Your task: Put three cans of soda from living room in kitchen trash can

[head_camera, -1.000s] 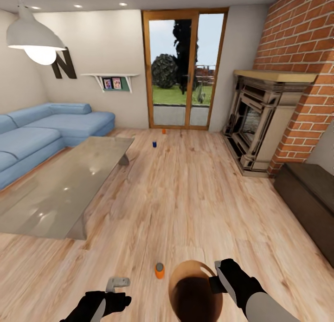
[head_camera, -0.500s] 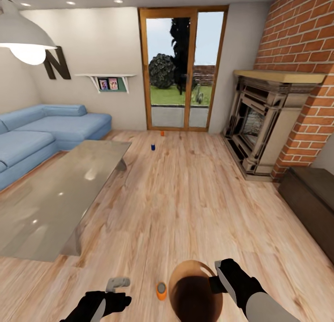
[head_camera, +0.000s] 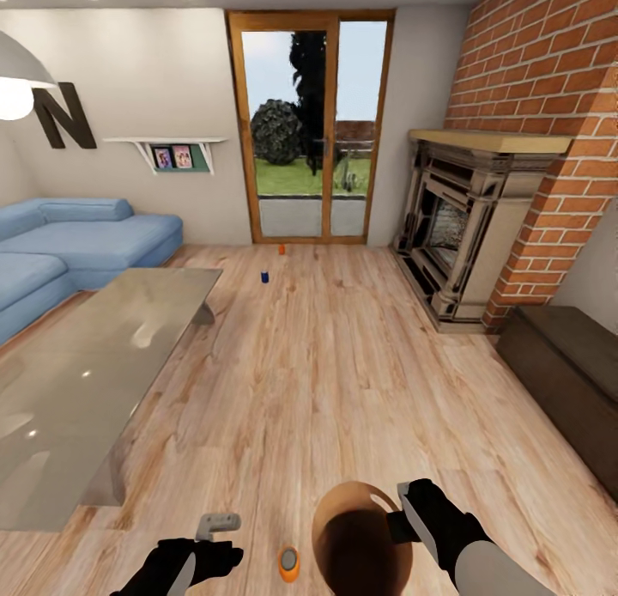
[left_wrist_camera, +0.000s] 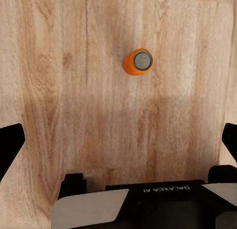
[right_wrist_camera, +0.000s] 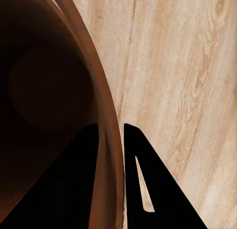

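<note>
An orange can of soda (head_camera: 289, 563) stands on the plank floor between my left gripper (head_camera: 215, 525) and the tash can (head_camera: 320, 527). Seen from above in the left wrist view, that can (left_wrist_camera: 138, 62) is ahead of the left gripper (left_wrist_camera: 118, 140), whose fingers are spread wide with nothing between them. My right gripper (head_camera: 402, 508) is shut on the bin's rim (right_wrist_camera: 105, 110), one finger inside and one outside. Far off near the glass doors stand a dark blue can (head_camera: 265, 276) and another orange can (head_camera: 281, 249).
This is the living room. A glass table (head_camera: 94, 364) and a blue sofa (head_camera: 77, 240) lie to the left. A stone fireplace (head_camera: 463, 227) against the brick wall and a dark low cabinet (head_camera: 566, 373) are on the right. Open plank floor runs down the middle to the doors.
The camera has moved forward and shifted, so the room slides left and the near orange can drops lower, now level with the bin. Both arms hold the same pose.
</note>
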Robot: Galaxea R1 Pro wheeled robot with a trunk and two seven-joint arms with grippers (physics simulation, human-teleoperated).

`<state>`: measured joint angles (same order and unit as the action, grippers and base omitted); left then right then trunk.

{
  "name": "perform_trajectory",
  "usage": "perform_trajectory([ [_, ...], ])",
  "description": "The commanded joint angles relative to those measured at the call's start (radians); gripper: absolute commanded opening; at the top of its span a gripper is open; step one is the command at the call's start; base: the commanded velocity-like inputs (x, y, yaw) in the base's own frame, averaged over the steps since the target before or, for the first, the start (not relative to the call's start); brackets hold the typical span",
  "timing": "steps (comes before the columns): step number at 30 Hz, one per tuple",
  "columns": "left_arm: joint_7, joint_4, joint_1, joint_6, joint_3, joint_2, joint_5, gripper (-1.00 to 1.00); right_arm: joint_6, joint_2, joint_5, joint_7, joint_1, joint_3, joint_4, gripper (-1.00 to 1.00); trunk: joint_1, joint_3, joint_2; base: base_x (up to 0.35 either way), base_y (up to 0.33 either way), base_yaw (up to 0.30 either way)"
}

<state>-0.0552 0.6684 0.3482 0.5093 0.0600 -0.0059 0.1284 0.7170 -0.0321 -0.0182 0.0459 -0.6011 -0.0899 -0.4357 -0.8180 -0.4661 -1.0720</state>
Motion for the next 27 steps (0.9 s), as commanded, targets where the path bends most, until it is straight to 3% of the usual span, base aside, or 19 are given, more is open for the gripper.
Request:
perform_trajectory([
  [1,0.0,0.0,0.0,0.0,0.0,0.0,0.0,1.0,-0.001,0.0,0.011,-0.004,0.0,0.001,0.0,-1.0,0.0,0.0,0.0,0.017,0.001,-0.031],
  [27,0.0,0.0,0.0,0.0,0.001,0.0,0.0,1.0,-0.001,0.0,0.011,-0.004,0.0,0.001,0.0,-1.0,0.0,0.0,0.0,0.002,0.0,-0.003],
])
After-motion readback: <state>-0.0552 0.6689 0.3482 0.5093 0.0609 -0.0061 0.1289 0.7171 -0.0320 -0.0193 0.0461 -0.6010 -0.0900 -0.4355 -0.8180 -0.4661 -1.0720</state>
